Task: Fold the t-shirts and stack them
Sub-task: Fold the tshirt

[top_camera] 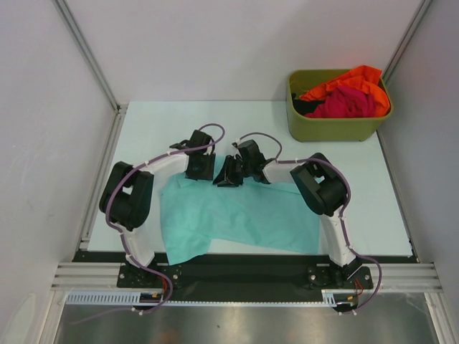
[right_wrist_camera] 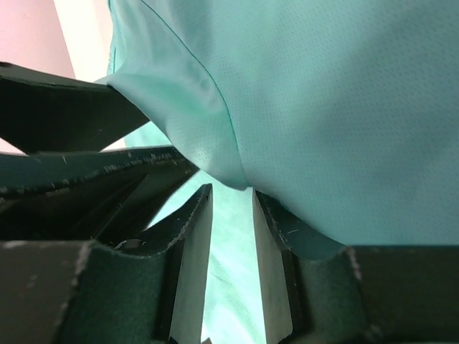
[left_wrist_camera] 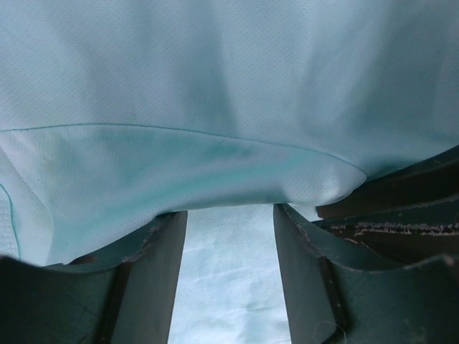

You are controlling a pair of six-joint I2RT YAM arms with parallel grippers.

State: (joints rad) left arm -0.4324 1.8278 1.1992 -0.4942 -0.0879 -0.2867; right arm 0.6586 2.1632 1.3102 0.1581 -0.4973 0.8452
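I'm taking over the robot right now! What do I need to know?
Left gripper: open, at the far edge of the teal shirt, cloth at its fingertips.
Right gripper: open a little, with a fold of the same shirt at its tips, not pinched.
Things: the teal shirt lies rumpled on the table, one near corner past the front edge. The orange shirt, magenta shirt and black shirt are bunched in the olive bin, far right.
Done: no finished fold or stack shows.
Left: fold all four, then stack them.
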